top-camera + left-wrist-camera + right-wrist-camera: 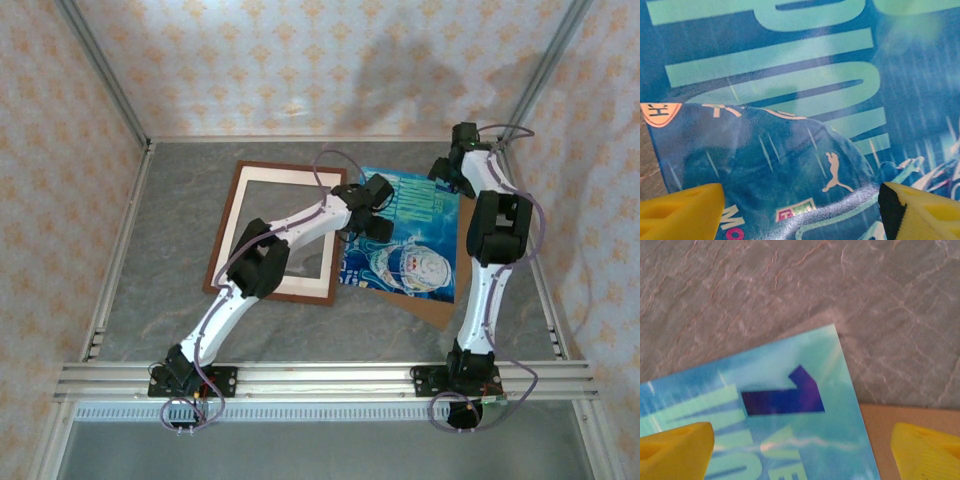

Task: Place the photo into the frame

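Photo (405, 235): flat on brown backing board (440, 306), just right of frame (270, 296) holding cream mat (285, 176). Left arm (300, 222) crosses frame. Left jaws released over photo; right jaws released over its far corner. Grey counter (175, 200).

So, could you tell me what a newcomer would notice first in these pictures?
The bright blue photo with its pale lettering stands out first, lying askew on a brown board right of centre on the grey table. To its left lies the wooden frame with a cream border, crossed by the left arm. The left gripper hangs open over the photo's left edge, the right gripper over its far right corner.
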You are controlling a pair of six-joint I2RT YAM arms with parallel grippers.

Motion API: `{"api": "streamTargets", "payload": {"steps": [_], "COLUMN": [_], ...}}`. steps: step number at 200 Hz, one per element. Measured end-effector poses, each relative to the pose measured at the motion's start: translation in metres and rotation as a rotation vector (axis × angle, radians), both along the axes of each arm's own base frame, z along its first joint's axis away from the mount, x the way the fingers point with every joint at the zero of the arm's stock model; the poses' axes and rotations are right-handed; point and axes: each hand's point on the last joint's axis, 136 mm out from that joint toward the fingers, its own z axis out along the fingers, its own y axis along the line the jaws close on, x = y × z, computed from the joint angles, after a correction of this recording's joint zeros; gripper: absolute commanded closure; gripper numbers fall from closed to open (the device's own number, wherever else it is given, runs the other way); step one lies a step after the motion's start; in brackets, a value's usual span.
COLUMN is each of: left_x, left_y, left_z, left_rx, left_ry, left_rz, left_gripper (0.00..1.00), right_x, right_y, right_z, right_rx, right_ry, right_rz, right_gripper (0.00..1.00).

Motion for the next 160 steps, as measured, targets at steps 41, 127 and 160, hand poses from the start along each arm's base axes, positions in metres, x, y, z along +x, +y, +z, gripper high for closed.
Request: {"api": "streamTargets", "payload": {"steps": [41,127,160], "left_x": [0.000,-0.002,-0.002], "left_y": [-0.001,-0.003,-0.003], "left_z": [-0.004,-0.005,-0.005], "left_rx": [-0.001,-0.008,-0.010], "left_ry": [0.008,0.016,0.018], "left_rz": [-0.003,-0.008,-0.009], "left_gripper": [0.19,0.20,0.20], "right_x": [0.012,0.020,0.019], "right_y": [-0.007,-0.007,-0.009], "right_z": [-0.016,-0.026,-0.025], "right_rx": [0.044,0.159,0.223], "right_ry": [0.026,0.051,0.043], "right_rz": [-0.010,0.004,0.010], "right_gripper": [0.11,0.16,0.19]}}
